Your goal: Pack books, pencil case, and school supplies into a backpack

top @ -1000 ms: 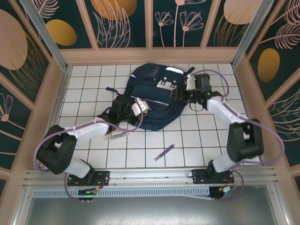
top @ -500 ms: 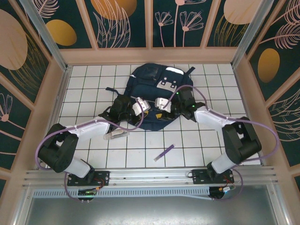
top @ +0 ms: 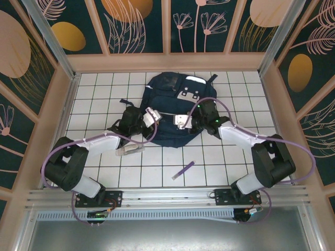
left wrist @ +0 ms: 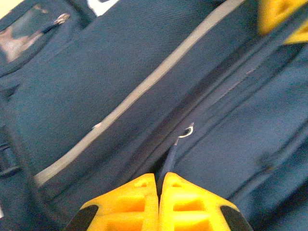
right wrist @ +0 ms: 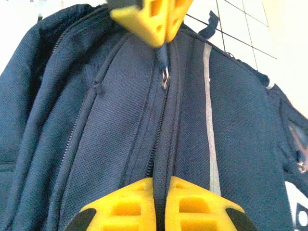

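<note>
The navy backpack (top: 170,91) lies flat at the back middle of the tiled table. My left gripper (top: 152,116) is shut on the blue zipper pull (left wrist: 169,161) at the front; the same pull (right wrist: 163,57) hangs from its fingers (right wrist: 149,21) in the right wrist view. My right gripper (top: 181,122) faces it from the right, shut on a fold of fabric (right wrist: 160,168) beside the zipper line. A purple pen (top: 183,170) lies on the tiles in front. A clear packet (top: 130,150) rests by my left arm. Books and pencil case are out of view.
Wooden walls (top: 63,99) enclose the table on three sides. Both arms reach in over the front tiles, the left forearm (top: 99,142) close above the clear packet. The pack's pale reflective stripe (right wrist: 208,120) runs alongside the zipper.
My right gripper swung left from the backpack's right side onto its front and shut on the fabric fold. The left gripper, still shut on the pull, shifted slightly back.
</note>
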`<state>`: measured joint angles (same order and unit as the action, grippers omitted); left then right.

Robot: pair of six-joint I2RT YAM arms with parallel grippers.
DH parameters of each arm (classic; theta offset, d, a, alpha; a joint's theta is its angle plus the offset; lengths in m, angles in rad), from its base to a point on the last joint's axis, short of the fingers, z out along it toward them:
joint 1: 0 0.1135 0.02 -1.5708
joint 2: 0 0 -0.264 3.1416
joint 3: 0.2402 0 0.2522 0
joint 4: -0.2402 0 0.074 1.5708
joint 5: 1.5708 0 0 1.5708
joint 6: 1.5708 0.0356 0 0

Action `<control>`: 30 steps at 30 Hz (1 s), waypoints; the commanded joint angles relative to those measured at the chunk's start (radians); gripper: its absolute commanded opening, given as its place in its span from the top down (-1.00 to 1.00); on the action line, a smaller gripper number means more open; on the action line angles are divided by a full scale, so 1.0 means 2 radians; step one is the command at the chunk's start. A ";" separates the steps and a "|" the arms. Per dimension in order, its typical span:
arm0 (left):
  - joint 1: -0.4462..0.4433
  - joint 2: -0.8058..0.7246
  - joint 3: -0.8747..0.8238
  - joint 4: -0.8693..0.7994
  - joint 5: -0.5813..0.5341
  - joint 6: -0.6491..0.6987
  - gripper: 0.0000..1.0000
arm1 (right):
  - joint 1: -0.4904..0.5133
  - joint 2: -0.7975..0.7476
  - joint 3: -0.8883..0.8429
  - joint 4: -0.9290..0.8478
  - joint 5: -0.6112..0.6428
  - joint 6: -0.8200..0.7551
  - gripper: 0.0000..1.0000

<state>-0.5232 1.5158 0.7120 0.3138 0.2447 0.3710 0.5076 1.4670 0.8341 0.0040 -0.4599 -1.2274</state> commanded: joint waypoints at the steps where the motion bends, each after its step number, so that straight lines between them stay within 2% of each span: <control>1: 0.045 0.011 0.012 0.018 -0.068 -0.025 1.00 | -0.007 -0.029 -0.034 -0.042 -0.002 -0.070 1.00; 3: 0.047 0.033 0.033 -0.004 -0.069 -0.022 1.00 | -0.013 -0.029 -0.033 -0.029 -0.007 -0.062 1.00; 4: 0.047 0.045 0.048 -0.022 -0.064 -0.021 1.00 | -0.016 -0.028 -0.030 -0.018 -0.017 -0.048 0.91; 6: 0.046 0.054 0.068 -0.048 0.000 -0.009 1.00 | -0.015 -0.023 -0.019 -0.010 -0.031 -0.013 0.44; 8: 0.035 0.041 0.062 -0.034 0.042 -0.016 1.00 | -0.006 -0.014 0.001 -0.004 -0.047 0.044 0.25; 11: 0.009 0.021 0.056 -0.027 0.068 -0.007 1.00 | 0.027 -0.011 -0.012 0.093 -0.025 0.152 0.00; 14: -0.025 0.014 0.061 -0.038 0.055 0.006 1.00 | 0.048 0.014 -0.010 0.153 0.003 0.207 -0.04; 17: -0.036 0.013 0.067 -0.034 0.064 -0.010 1.00 | 0.053 0.052 0.010 0.168 0.032 0.224 -0.04; 22: -0.037 -0.012 0.052 -0.008 0.040 -0.020 1.00 | 0.048 0.085 0.035 0.099 0.062 0.179 -0.01; 27: -0.035 -0.022 0.042 -0.039 -0.019 0.007 1.00 | 0.039 0.109 0.063 0.021 0.064 0.137 0.02; 30: -0.024 -0.023 0.038 -0.057 -0.020 0.016 1.00 | 0.038 0.120 0.083 -0.025 0.053 0.128 0.06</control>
<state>-0.5682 1.5219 0.7860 0.1761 0.1829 0.3527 0.6006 1.6554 0.9798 0.1387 -0.4072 -0.9298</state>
